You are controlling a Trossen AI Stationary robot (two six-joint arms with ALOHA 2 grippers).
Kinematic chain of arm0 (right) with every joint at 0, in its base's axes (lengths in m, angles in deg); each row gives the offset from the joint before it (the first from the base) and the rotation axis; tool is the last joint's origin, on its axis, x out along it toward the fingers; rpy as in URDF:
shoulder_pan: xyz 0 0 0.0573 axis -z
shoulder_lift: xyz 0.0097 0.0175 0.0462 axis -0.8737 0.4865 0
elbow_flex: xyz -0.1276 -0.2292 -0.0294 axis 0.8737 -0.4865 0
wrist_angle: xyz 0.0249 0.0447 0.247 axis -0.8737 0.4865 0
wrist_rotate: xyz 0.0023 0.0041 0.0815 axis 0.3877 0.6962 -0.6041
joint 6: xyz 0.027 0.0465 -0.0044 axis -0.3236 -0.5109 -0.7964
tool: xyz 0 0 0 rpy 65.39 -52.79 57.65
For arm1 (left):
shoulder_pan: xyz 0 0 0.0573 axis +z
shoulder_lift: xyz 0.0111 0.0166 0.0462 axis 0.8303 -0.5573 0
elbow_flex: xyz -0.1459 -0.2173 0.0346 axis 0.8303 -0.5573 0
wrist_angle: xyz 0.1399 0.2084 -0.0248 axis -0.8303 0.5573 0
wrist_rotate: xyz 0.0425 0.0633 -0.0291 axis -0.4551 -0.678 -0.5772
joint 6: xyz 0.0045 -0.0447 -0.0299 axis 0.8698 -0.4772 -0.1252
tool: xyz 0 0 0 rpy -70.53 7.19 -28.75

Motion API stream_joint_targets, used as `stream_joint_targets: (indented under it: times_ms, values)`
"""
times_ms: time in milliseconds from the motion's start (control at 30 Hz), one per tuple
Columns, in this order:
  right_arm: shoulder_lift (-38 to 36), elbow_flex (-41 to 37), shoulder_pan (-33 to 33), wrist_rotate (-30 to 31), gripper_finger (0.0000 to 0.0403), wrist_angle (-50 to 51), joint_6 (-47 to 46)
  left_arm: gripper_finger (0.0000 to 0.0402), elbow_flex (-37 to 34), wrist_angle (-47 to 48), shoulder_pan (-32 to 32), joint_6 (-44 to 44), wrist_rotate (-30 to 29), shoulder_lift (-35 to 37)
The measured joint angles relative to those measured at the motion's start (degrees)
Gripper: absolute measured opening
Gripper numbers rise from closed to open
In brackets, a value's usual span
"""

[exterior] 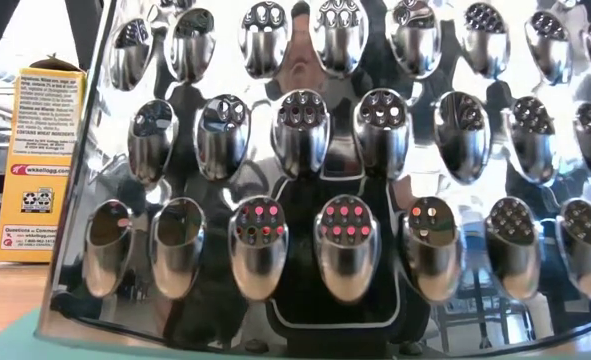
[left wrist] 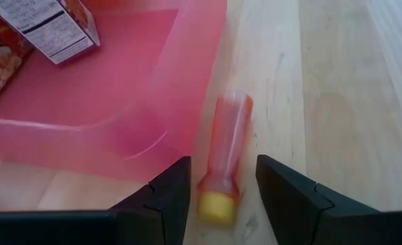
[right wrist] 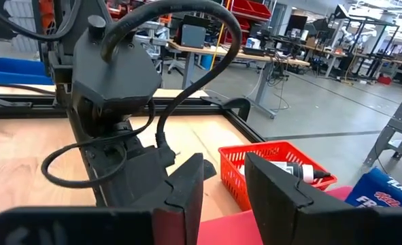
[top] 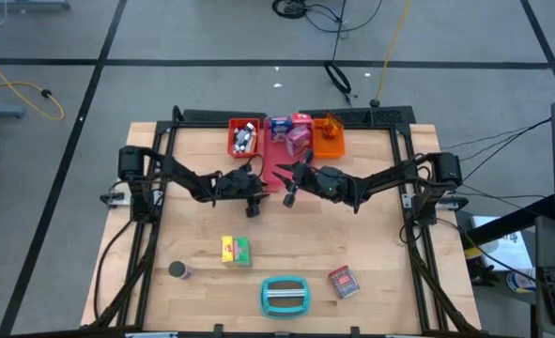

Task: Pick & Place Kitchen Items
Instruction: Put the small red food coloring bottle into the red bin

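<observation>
Wooden table (top: 202, 282) boards are seen under both arms, with trays along the far edge. At the left, the left tool (left wrist: 218, 197) is held open, straddling a small bottle (left wrist: 224, 156) lying on the table just beside the pink tray (left wrist: 119, 102). If the fingers are closed off-centre, the round bottle may be rolled away or pinched against the tray wall. At the right, the right tool (right wrist: 224, 190) is seen parted and empty, near the left arm, so a collision is judged possible.
</observation>
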Motion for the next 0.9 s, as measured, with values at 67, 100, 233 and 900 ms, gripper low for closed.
stream_joint_targets:
  times_ms: [67,100,233,900]
  values:
    - [0.00,0.00,0.00,-0.01,0.0100,0.33,0.07,0.0170,0.57,0.58,-0.09,0.63,0.66,-0.19]
    - [0.00,0.00,0.00,-0.01,0.0100,0.39,0.04,0.0163,0.74,1.07,-0.07,1.03,1.24,-0.22]
    - [0.00,0.00,0.00,0.01,0.0100,0.82,-0.04,0.0108,0.93,3.24,-0.13,2.05,2.05,-0.25]
    - [0.00,0.00,-0.20,0.06,0.0100,0.21,0.35,0.0045,0.58,27.69,-2.45,1.61,4.58,16.87]
